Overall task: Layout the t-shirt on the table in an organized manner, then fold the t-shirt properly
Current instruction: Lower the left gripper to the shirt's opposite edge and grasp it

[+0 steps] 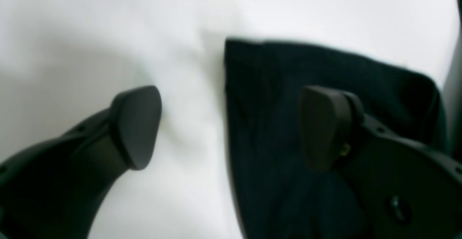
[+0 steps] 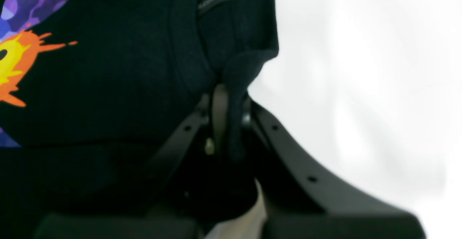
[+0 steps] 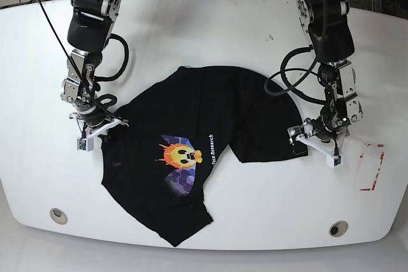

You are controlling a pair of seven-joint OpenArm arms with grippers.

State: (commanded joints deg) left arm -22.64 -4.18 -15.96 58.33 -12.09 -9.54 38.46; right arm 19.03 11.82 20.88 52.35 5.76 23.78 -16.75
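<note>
Base view: high, looks down on whole worktop (image 3: 210, 11). Wrist views: close behind each hand; all share t-shirt (image 3: 185, 119).

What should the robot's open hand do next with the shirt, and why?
Probably lower the left gripper and close its jaws on the corner of the black cloth t-shirt. The jaws stand open, straddling that edge, while the right gripper already pinches the other side. Then both can pull it flat on the white table.
</note>
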